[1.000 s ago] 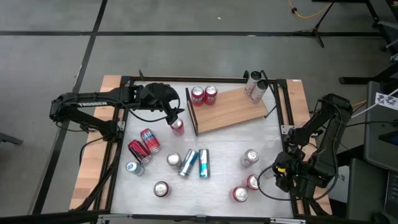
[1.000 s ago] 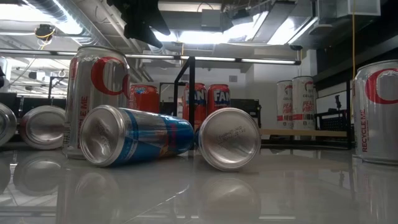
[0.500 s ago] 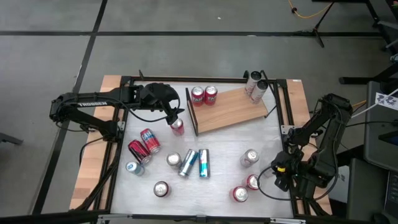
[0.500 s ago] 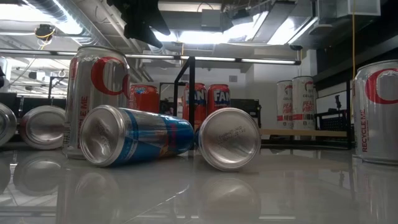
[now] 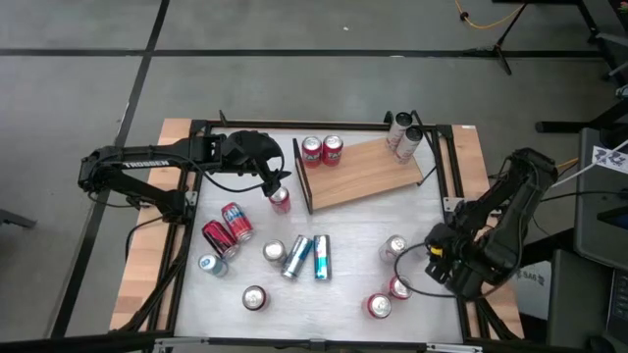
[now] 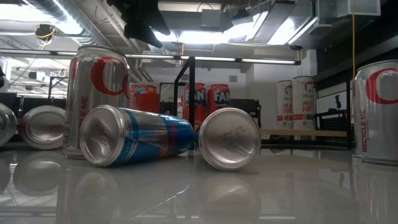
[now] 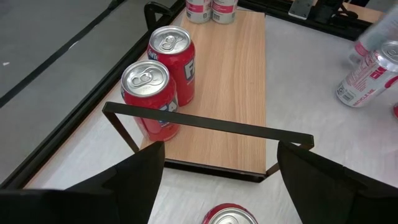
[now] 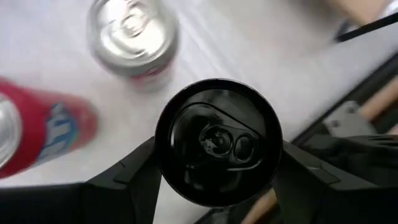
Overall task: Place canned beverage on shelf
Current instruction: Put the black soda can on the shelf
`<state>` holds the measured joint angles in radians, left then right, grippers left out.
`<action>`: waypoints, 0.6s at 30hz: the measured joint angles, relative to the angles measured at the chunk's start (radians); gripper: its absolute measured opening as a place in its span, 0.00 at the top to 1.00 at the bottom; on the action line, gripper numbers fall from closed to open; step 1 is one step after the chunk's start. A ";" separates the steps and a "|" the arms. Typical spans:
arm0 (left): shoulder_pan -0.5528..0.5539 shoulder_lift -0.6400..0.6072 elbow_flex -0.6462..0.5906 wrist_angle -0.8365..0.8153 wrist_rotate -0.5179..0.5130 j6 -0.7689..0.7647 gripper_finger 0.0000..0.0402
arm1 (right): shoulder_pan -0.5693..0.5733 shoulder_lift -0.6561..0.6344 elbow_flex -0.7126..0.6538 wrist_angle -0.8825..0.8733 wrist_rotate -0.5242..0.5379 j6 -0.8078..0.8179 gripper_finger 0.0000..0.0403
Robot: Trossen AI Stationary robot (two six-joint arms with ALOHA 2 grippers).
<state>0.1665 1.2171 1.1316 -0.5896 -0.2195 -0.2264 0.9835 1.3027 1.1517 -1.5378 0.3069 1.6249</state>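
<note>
The shelf (image 5: 365,174) is a wood-grain board with a dark rail (image 7: 205,123) on its short left edge. Two red cans (image 7: 158,74) stand on it beside the rail, and two white-and-pink cans (image 5: 403,138) stand at its far right end. My left gripper (image 5: 278,183) hangs open above an upright red can (image 5: 281,200) that stands on the table just in front of the rail. This can's top (image 7: 229,216) shows low between the fingers. My right gripper (image 5: 434,261) is at the table's right edge, shut on a white-and-pink can with a black top (image 8: 217,142). My right gripper pinches the can's side wall just below the rim (image 8: 160,155) between its two fingers, one on each side. The fingers come steeply from above, and the can stays upright with its top toward the wrist. The can's own top hides its base.
Several cans lie or stand on the white table: red ones (image 5: 227,229) at the left, silver and blue ones (image 5: 297,256) in the middle, a silver one (image 5: 393,248) and red ones (image 5: 388,297) close to my right gripper. A dark frame (image 5: 446,176) edges the table.
My right gripper has swung a little toward the far edge, tipping as it went. The left arm and the cans on the table have kept still.
</note>
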 joint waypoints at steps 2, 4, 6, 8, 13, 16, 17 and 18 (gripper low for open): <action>0.000 0.000 0.000 0.000 0.000 0.000 0.25 | -0.020 -0.007 0.011 -0.026 0.015 -0.015 0.41; 0.000 0.000 0.000 0.000 0.000 0.000 0.25 | -0.045 -0.022 0.022 -0.030 0.041 -0.037 0.41; 0.000 0.000 0.000 0.000 0.000 0.000 0.25 | -0.075 -0.043 0.028 -0.030 0.060 -0.063 0.41; 0.000 0.000 0.000 0.000 0.000 0.000 0.25 | -0.104 -0.068 0.031 -0.033 0.080 -0.090 0.42; 0.000 0.000 0.000 0.000 0.000 0.000 0.25 | -0.202 -0.147 0.031 -0.034 0.113 -0.175 0.42; 0.000 0.000 0.000 0.000 0.000 0.000 0.25 | -0.285 -0.192 0.031 -0.034 0.124 -0.261 0.42; 0.000 0.000 0.000 0.000 0.000 0.000 0.25 | -0.316 -0.206 0.031 -0.034 0.131 -0.289 0.42; 0.000 0.000 0.000 0.001 0.000 0.000 0.25 | -0.349 -0.221 0.031 -0.034 0.137 -0.323 0.42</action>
<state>0.1669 1.2172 1.1313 -0.5890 -0.2197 -0.2260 0.6342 1.0817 1.1831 -1.5721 0.4441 1.3019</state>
